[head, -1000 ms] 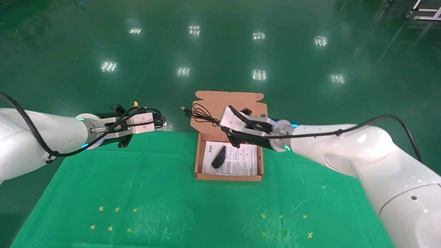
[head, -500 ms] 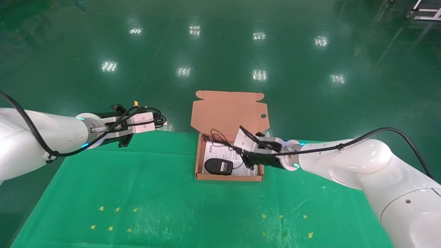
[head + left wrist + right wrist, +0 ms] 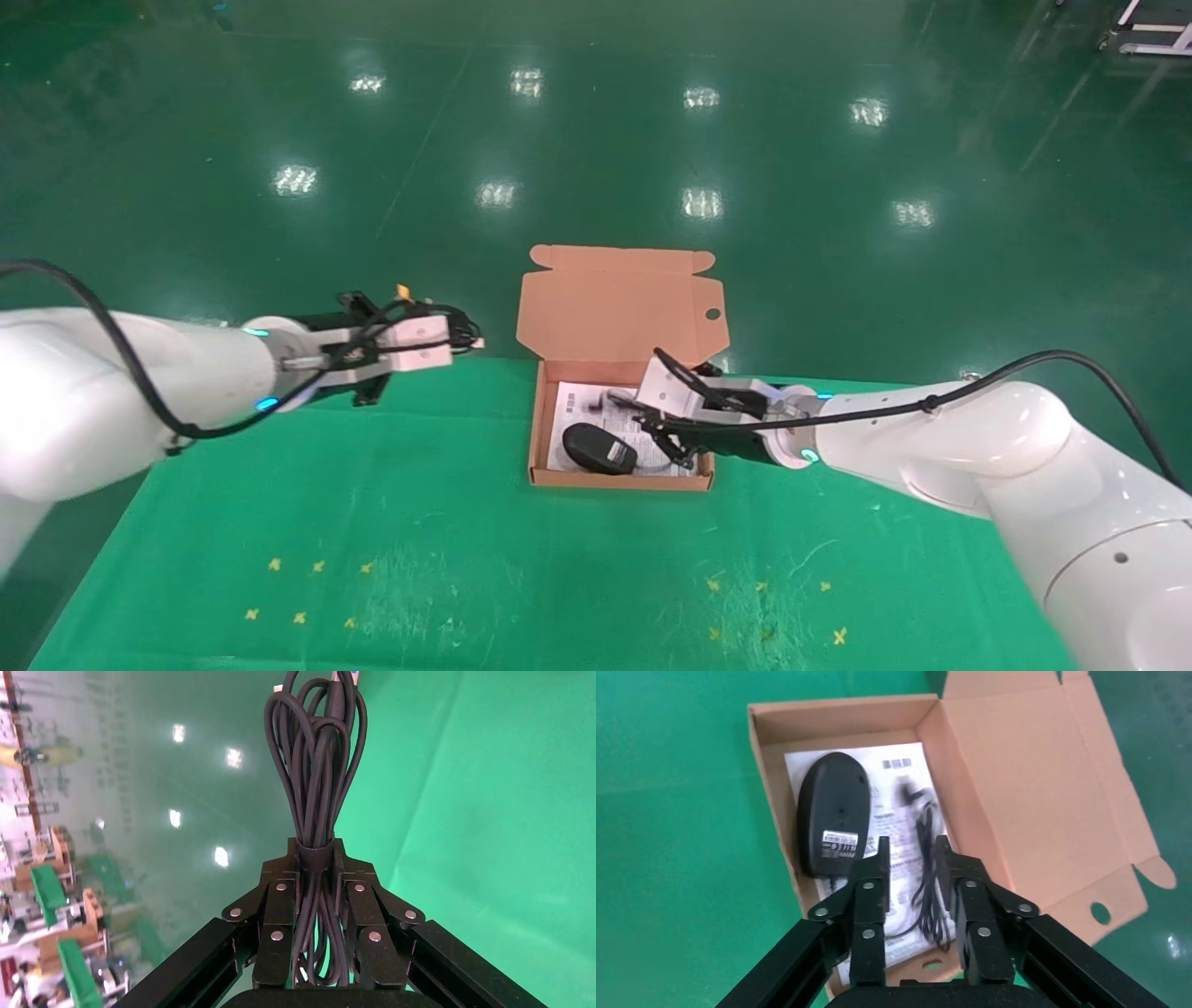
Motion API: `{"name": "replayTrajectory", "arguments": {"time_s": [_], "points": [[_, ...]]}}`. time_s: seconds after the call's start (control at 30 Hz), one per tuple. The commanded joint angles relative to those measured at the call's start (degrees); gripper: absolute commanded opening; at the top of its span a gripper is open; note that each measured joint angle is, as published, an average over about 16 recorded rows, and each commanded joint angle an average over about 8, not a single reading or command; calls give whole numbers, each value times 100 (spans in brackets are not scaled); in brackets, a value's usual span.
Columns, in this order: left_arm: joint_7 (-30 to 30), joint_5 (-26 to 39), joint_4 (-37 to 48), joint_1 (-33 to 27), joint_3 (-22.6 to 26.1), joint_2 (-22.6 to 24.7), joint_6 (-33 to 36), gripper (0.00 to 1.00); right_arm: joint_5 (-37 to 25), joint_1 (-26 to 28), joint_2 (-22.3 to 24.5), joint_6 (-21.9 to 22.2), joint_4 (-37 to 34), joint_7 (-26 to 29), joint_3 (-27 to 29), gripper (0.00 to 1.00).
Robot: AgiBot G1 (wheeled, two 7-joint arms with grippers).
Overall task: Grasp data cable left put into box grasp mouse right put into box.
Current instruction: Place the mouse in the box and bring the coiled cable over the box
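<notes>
left hand point(image 3: 458, 334): held above the far left edge of the desk point(image 3: 419, 522), left of the box and apart from it. its fingers point(image 3: 281, 903) are pinched tight on the data cable point(image 3: 314, 783). in the left wrist view the bundle of loops runs between the pads and sticks out past the tips; the plug ends sit at the far tip of the bundle. in the head view the cable point(image 3: 447, 321) shows as dark loops around the hand's front.

box point(image 3: 535, 438): on the green cloth of the desk at the far middle, lid point(image 3: 619, 303) open and leaning back, round hole near its right edge. a white printed sheet point(image 3: 587, 410) lines the floor.

mouse point(image 3: 599, 448): inside the box, in the near left part, lying on the sheet. in the right wrist view it point(image 3: 833, 815) lies belly up, with a label showing on it. its thin cord point(image 3: 926, 874) lies in loose loops on the sheet beside it, toward the lid side.

right hand point(image 3: 654, 431): low over the right part of the box, reaching in from the right. its fingers point(image 3: 873, 881) stand apart and hold nothing; in the wrist view the cord lies below the gap between them, and the mouse is just beside one fingertip. whether a tip touches the cord, cannot tell.
</notes>
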Motion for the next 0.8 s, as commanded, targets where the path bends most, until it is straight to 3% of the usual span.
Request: {"name": "replayTrajectory", "arguments": {"time_s": [0.03, 0.5, 0.8], "points": [[37, -16, 38, 23, 30, 72, -56, 0, -2, -5, 39, -9, 31, 22, -11, 100], [448, -62, 1233, 394, 458, 1156, -1539, 0, -184, 43, 1189, 91, 1103, 733, 24, 100], [442, -780, 1681, 285, 1370, 1333, -2332, 0, -557, -127, 2036, 77, 2439, 1764, -77, 100]]}}
